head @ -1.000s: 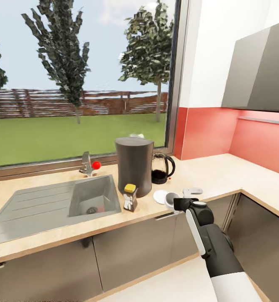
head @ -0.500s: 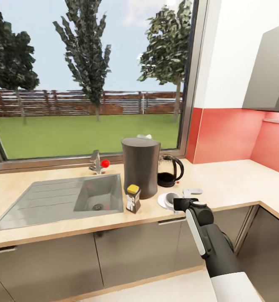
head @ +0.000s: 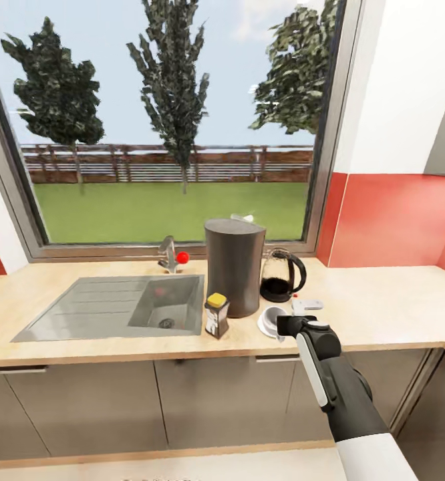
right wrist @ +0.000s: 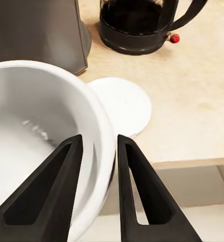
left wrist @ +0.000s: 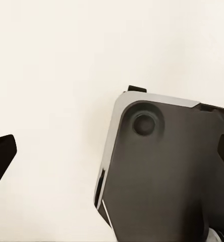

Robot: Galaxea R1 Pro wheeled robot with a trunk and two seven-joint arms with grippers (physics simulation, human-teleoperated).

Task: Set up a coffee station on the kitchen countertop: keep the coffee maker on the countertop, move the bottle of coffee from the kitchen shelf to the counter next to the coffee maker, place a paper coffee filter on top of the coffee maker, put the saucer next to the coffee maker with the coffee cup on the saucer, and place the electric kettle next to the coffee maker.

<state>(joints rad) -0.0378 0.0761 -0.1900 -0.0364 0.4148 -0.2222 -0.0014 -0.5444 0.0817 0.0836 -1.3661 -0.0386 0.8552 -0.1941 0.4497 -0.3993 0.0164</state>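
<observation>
Long light beige wood-grain kitchen countertop [head: 383, 314] running under a wide window [head: 176, 120], over dark grey cabinet fronts. Grey sink [head: 115, 308] with drainboard set into it at the left, tap [head: 170, 254] with a red knob behind.

Tall dark grey coffee maker [head: 234, 267] standing on the worktop just right of the sink basin, something small and white peeking over its far top edge, too small to identify. Glass electric kettle [head: 280, 275] with black loop handle just beside it on the right, red dot at its base.

Black and white right arm [head: 336, 387] reaching up from the lower right toward the counter edge. Right gripper [right wrist: 96, 171] clamped on the rim of the white coffee cup [right wrist: 36, 146], one finger inside the wall, one outside; cup held just above the counter's front edge, overlapping the near side of the white saucer [right wrist: 123, 106], which lies flat in front of the coffee maker and kettle.

Small bottle of coffee [head: 216, 315], yellow lid and white label, upright near the coffee maker's front left. Left gripper [left wrist: 112, 161] with dark fingertips at the frame edges well apart, open, above a dark grey part of the robot.
</observation>
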